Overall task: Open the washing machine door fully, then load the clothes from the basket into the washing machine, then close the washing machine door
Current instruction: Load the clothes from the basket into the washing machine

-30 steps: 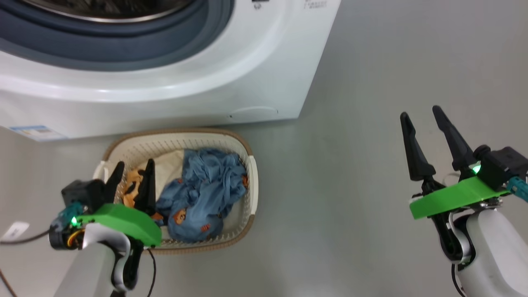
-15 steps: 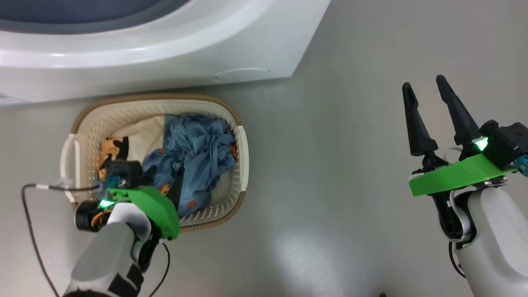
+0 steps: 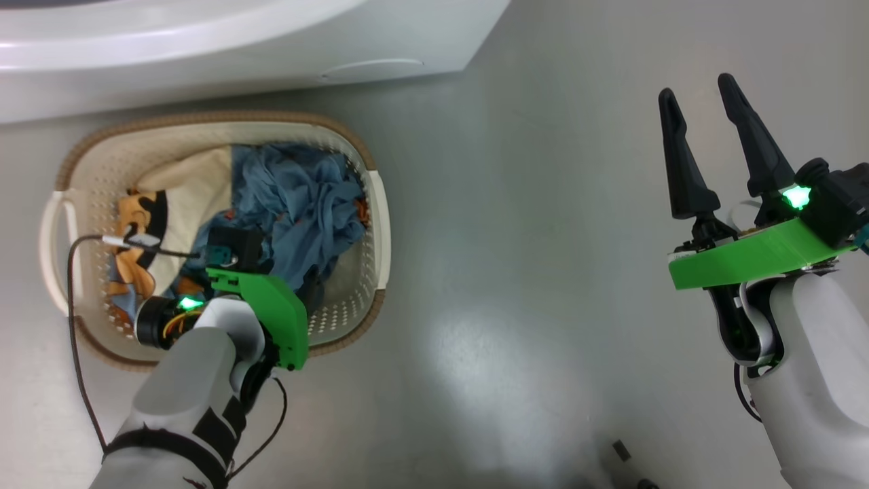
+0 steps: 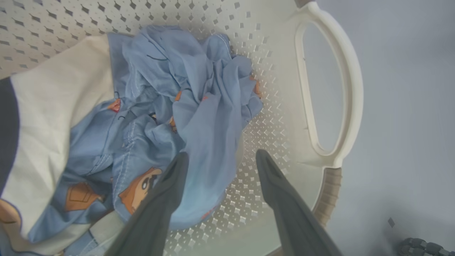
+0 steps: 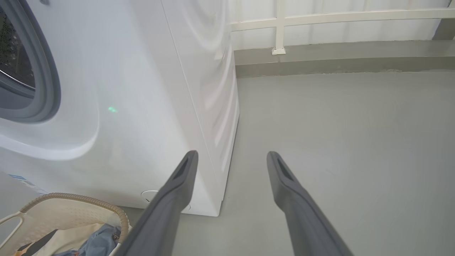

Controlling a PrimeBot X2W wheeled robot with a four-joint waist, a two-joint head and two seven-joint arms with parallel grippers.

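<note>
Sink left gripper (image 4: pixel 222 153), jaws spread, into the clothes (image 4: pixel 199 89); pinch thick blue fold, clear of the basket (image 4: pixel 277 71) wall. Leave right gripper (image 3: pixel 695 85), likewise spread, aside.

I can read no word, brand or number anywhere: the small blue label (image 5: pixel 21 179) low on the washing machine (image 5: pixel 142 106) is too blurred for me to make out.

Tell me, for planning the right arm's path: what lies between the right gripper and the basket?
Just bare grey floor, as the head view shows; the open right gripper stands well apart from the basket.
</note>
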